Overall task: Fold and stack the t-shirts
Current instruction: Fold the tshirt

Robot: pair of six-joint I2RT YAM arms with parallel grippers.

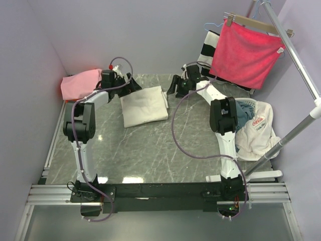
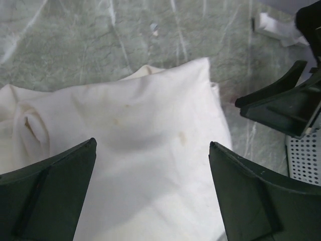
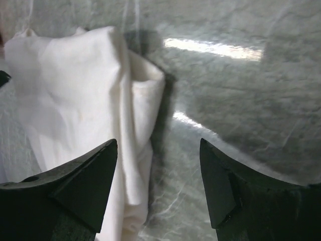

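1. The cream tee [image 1: 144, 105] lies folded into a rough rectangle on the marble table [image 1: 150, 150], toward its far side, between the two grippers.
2. The left gripper [image 2: 153, 144] hangs over the tee's far left part, jaws wide apart and gripping nothing.
3. The right gripper [image 3: 158, 142] sits just beside the tee's right edge, its jaws likewise spread and empty.
4. A pink shirt [image 1: 79, 84] rests at the far left corner, apparently folded, though the left arm hides its near edge.
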